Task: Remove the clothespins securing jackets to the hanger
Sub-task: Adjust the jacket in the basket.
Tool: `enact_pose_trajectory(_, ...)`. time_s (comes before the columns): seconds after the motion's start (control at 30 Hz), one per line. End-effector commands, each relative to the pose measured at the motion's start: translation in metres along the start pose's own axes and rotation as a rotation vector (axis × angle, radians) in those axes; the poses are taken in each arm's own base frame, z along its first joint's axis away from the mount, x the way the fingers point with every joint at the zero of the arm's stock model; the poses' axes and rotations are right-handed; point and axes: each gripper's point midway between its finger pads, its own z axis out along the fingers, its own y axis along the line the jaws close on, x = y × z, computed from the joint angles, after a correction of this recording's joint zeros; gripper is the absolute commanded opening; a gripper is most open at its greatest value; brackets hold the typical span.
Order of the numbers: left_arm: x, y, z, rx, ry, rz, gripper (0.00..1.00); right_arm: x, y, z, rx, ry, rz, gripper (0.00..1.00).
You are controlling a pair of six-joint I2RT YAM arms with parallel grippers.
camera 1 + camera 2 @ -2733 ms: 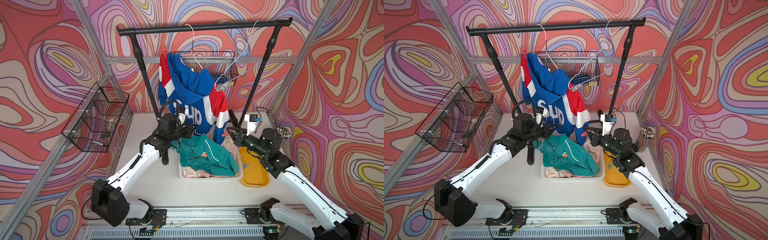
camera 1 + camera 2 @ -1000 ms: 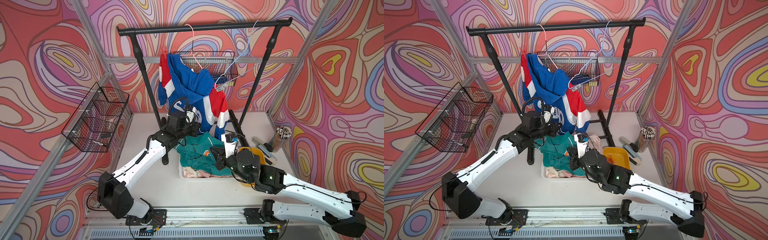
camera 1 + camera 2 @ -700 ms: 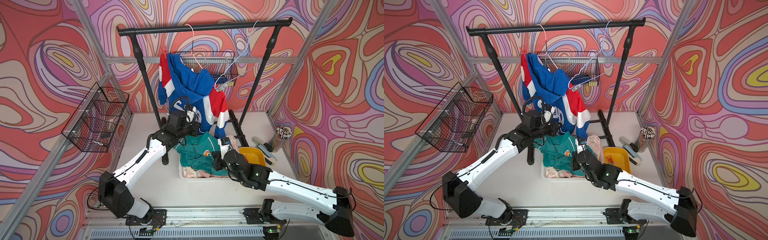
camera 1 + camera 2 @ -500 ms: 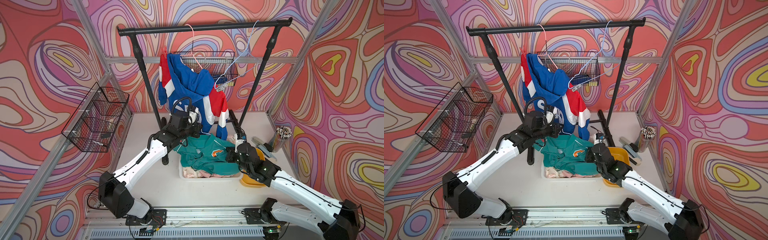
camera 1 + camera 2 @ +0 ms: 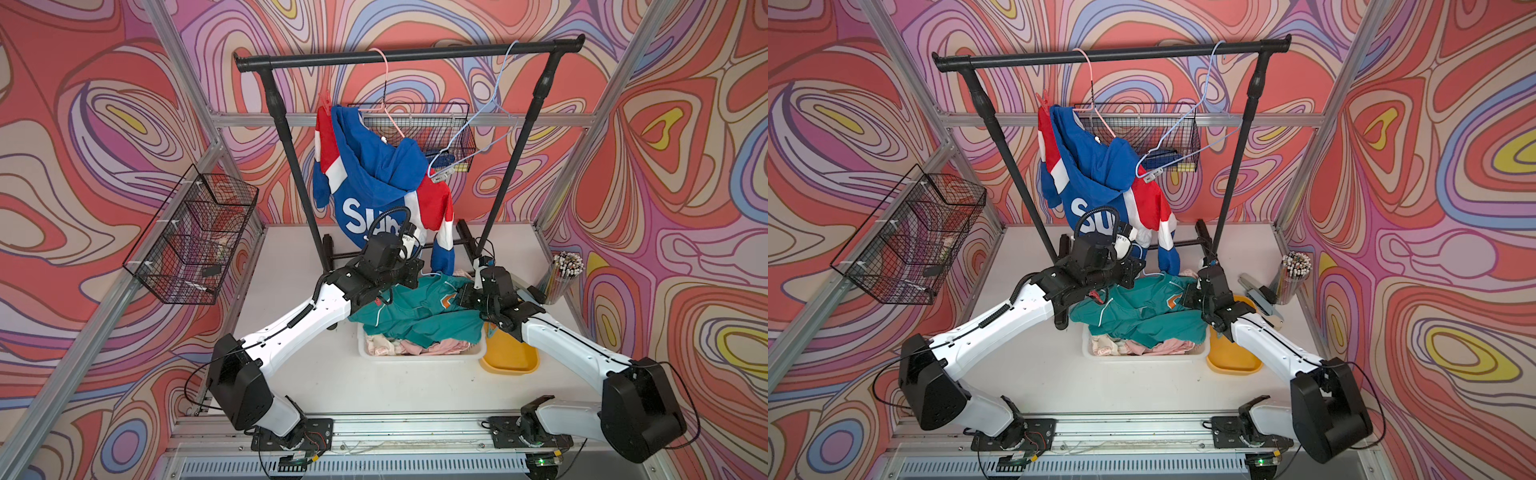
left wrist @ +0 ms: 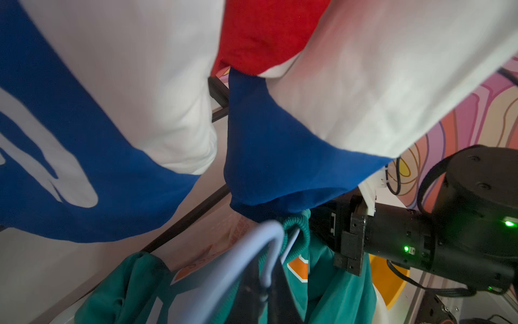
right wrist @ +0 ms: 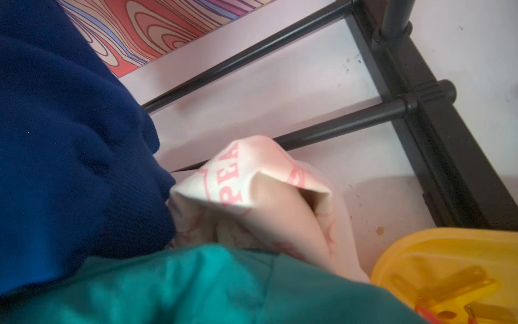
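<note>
The blue-red-white hooded jacket [image 5: 374, 187] hangs on a pink hanger [image 5: 384, 108], with a coral-red clothespin [image 5: 324, 102] at its shoulder. The teal jacket [image 5: 419, 316] lies spread over the white bin [image 5: 415, 356], on top of the pink jacket [image 7: 252, 182]. My left gripper [image 6: 265, 280] is shut on the hook of its pale blue hanger [image 6: 252, 246]. A red clothespin [image 5: 379, 302] shows under that wrist. My right gripper [image 5: 459, 297] is shut at the teal jacket's right edge, its fingers buried in the cloth. A grey clothespin [image 5: 441, 174] hangs on an empty blue hanger.
The black rack [image 5: 407, 52] stands behind the bin. A yellow tray [image 5: 509, 353] with loose clothespins [image 7: 448, 283] sits right of the bin. Wire baskets hang at the left [image 5: 191, 237] and back [image 5: 415, 129]. A pencil cup [image 5: 561, 274] stands far right.
My right arm swung from over the bin's middle back to the right. The teal jacket spread out rightward with it, baring more of its orange patch. The left arm moved a little to the right.
</note>
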Motion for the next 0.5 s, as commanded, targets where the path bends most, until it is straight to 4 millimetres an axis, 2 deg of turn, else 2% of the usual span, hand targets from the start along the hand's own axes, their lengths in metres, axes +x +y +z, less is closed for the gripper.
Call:
enact_pose_trajectory(0.0,0.021,-0.007,0.01,0.026,0.049,-0.025,0.0,-0.03,0.032,-0.026,-0.114,-0.099,-0.043,0.0)
enact_pose_trajectory(0.1,0.02,-0.004,0.005,0.006,0.042,-0.011,0.0,-0.042,0.058,-0.061,-0.158,-0.15,-0.102,0.03)
enact_pose_trajectory(0.17,0.019,-0.004,0.003,0.005,0.041,-0.009,0.0,-0.045,0.086,-0.086,-0.206,-0.183,-0.167,0.11)
enact_pose_trajectory(0.27,0.02,-0.003,0.001,0.002,0.043,-0.011,0.0,-0.046,0.126,-0.11,-0.267,-0.207,-0.25,0.22)
enact_pose_trajectory(0.37,0.025,-0.001,0.001,-0.003,0.05,-0.017,0.05,-0.055,0.146,-0.124,-0.316,-0.236,-0.259,0.34)
enact_pose_trajectory(0.47,0.03,0.0,-0.003,-0.003,0.048,-0.025,0.15,-0.064,0.151,-0.123,-0.314,-0.263,-0.258,0.44)
